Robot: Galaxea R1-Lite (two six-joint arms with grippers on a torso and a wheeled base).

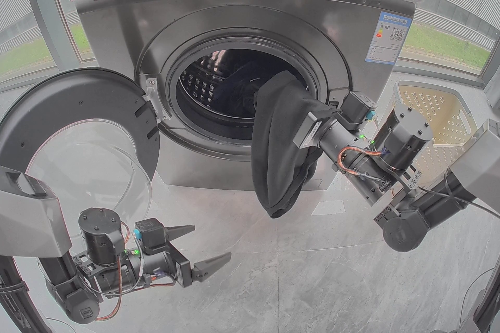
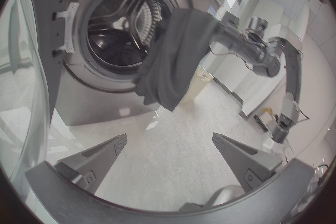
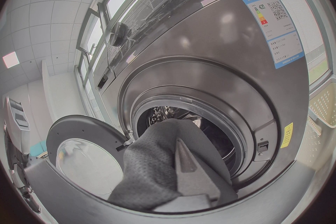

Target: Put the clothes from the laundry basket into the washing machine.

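while the washing machine (image 1: 120,32) is standing with its round door (image 1: 78,100) swung wide at 9 o'clock of the drum opening (image 1: 208,89), the right gripper (image 3: 176,160) is clamping a dark garment (image 1: 278,152) at the opening's 3 o'clock rim. the garment's upper end is lying over that rim and reaching just inside, while the rest is hanging down outside across the machine's front, its lower end dangling clear of the pale floor (image 1: 291,271). one finger (image 3: 190,168) is pressing on top of the cloth. the left gripper (image 1: 211,243) is hovering low at 7 o'clock of the head view, well apart from the garment, its two fingers spread wide and holding nothing. the laundry basket (image 1: 442,120), pale and perforated, is sitting at 3 o'clock of the machine, just beside it, behind the right arm.
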